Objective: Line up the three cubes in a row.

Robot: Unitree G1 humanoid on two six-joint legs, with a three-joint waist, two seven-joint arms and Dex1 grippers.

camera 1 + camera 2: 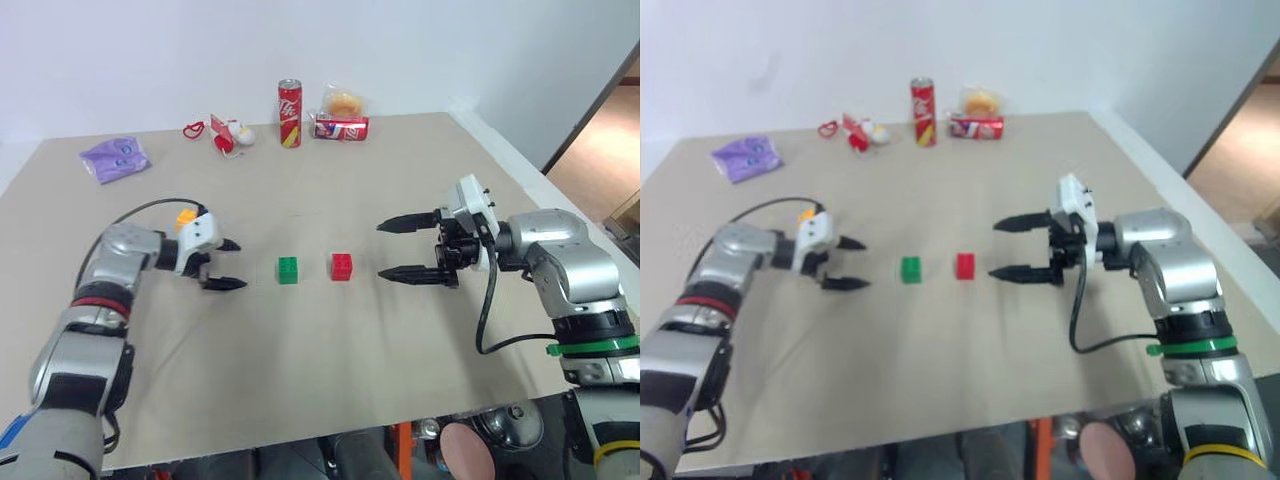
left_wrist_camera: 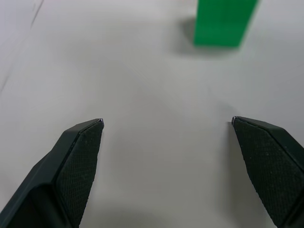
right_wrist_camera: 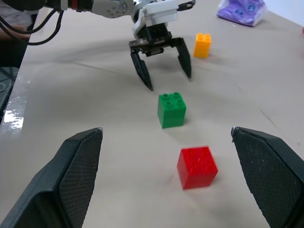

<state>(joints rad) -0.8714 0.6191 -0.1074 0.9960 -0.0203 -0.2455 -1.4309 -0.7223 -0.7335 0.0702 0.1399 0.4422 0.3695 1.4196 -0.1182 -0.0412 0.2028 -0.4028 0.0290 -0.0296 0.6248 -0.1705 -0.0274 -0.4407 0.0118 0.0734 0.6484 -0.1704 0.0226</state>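
Yellow cube (image 3: 202, 45) sits behind the left gripper (image 1: 226, 265), about eleven o'clock from it, off the line that the green cube (image 1: 288, 270) and red cube (image 1: 342, 266) already make (green at its three o'clock). Both claws hang spread and empty; the right gripper (image 1: 408, 249) is well apart, so the left arm looks nearer.
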